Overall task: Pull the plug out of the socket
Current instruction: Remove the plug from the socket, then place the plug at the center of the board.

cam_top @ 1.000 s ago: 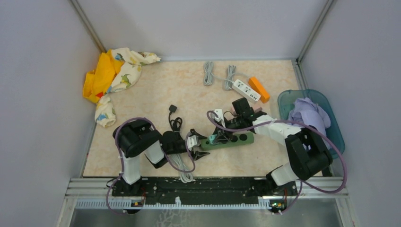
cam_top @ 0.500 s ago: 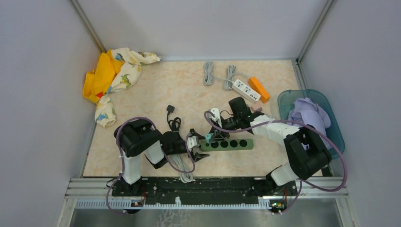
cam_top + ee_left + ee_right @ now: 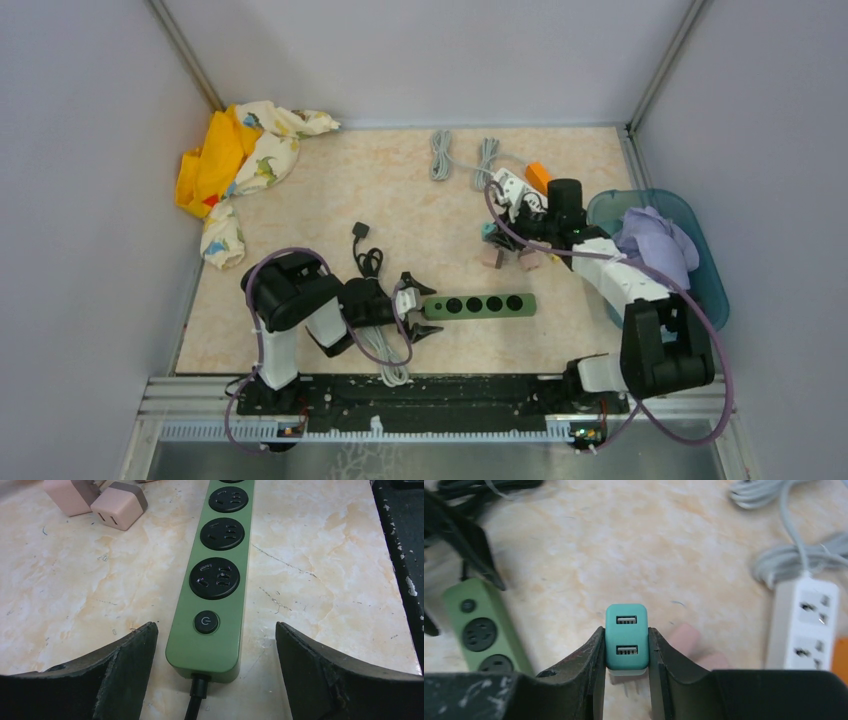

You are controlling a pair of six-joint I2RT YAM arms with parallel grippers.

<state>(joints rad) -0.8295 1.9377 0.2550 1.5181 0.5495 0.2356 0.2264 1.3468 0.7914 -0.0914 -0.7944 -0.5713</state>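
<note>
The green socket strip (image 3: 478, 305) lies flat on the table with all its black outlets empty. My left gripper (image 3: 432, 310) is open, its fingers apart on either side of the strip's switch end (image 3: 206, 622) without touching it. The teal two-port USB plug (image 3: 626, 637) is out of the strip and hangs above the table. My right gripper (image 3: 625, 630) is shut on its sides. In the top view the plug (image 3: 488, 231) sits behind the middle of the strip, near the white strip.
Two pink plugs (image 3: 492, 258) (image 3: 530, 260) lie below the held plug. A white power strip (image 3: 512, 190), an orange block (image 3: 538, 175) and grey cables (image 3: 440, 155) are at the back. A teal bin (image 3: 600, 210) stands right, yellow cloth (image 3: 235, 160) back left, black cable (image 3: 370, 260) near the left arm.
My right gripper pulled the teal plug out of the green strip and carried it back and to the right. My left gripper opened off the strip's end.
</note>
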